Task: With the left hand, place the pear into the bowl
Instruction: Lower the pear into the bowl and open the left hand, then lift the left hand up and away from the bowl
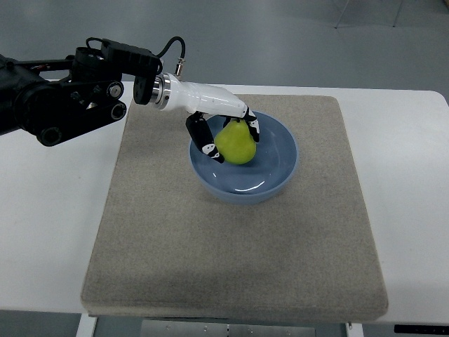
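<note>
A yellow-green pear (236, 142) stands inside the blue bowl (280, 175), toward the bowl's left side. My left hand (226, 137) reaches in from the upper left on a black arm, its white palm above the bowl's rim. Its black-and-white fingers (205, 140) curl around the pear on both sides, so the hand is shut on the fruit. The pear's stem end points up toward the palm. The right arm does not show anywhere in the picture.
The bowl rests on a grey felt mat (231, 253) that covers most of the white table (49, 232). Grey floor lies beyond the table's far edge.
</note>
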